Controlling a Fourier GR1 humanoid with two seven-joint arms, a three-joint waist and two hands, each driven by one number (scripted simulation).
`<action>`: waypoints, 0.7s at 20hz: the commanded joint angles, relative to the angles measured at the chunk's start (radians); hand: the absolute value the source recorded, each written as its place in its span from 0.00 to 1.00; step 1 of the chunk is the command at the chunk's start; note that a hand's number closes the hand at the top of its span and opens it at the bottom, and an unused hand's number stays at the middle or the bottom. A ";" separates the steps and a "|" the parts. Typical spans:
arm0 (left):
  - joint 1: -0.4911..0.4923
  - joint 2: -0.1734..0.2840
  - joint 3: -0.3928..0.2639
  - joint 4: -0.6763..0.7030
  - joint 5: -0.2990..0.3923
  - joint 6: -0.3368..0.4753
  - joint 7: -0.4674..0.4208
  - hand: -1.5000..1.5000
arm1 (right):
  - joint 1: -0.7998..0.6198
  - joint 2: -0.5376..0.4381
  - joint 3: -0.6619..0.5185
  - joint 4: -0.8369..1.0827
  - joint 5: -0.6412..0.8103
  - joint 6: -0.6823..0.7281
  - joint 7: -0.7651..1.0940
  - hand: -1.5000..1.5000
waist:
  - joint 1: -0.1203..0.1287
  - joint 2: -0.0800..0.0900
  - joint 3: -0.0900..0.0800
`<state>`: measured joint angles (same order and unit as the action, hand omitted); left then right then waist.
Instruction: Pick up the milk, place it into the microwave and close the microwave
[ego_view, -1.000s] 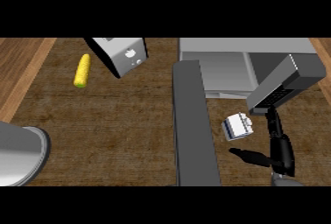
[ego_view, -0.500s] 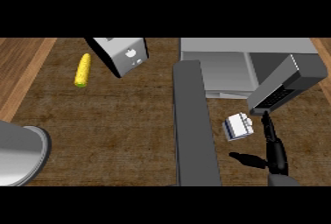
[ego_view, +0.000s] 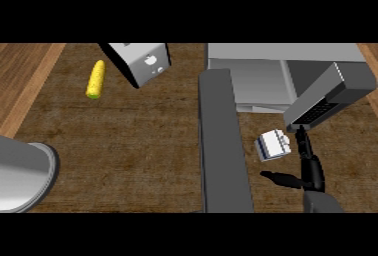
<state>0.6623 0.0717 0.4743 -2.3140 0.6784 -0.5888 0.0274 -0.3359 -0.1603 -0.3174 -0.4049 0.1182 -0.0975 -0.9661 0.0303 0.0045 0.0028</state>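
milk (ego_view: 273, 145): small white carton, tilted, poss. lying flat | r hand (ego_view: 306, 167): fingers straight, spread, beside it | microwave (ego_view: 295, 75) open

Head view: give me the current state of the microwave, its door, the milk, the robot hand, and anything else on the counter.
Microwave: open, nothing visible inside.
Microwave door: swung fully out over the counter.
Milk carton: on the counter right of the door, not lifted.
Right robot hand: fingers straight, stretched alongside the milk carton, not curled round it.
Left robot hand: not in view.
Corn cob: lying on the counter, far left.
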 joint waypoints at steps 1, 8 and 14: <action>-0.005 -0.024 -0.025 -0.099 0.048 0.024 0.031 0.00 | -0.060 -0.014 -0.031 0.125 -0.015 0.035 -0.072 0.00 | 0.002 0.004 0.001; -0.028 -0.002 -0.012 -0.061 0.056 0.015 0.034 0.00 | -0.124 -0.007 -0.004 0.186 0.014 0.080 -0.111 1.00 | 0.010 0.006 0.002; -0.001 0.009 -0.006 -0.067 0.107 -0.003 0.035 0.00 | -0.172 -0.003 -0.026 0.186 -0.005 0.082 -0.124 1.00 | 0.022 0.007 0.003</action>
<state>0.6404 0.0805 0.4623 -2.3115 0.7144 -0.5873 0.0530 -0.4269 -0.1606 -0.3484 -0.2353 0.1052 -0.0409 -1.0650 0.0290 0.0079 -0.0016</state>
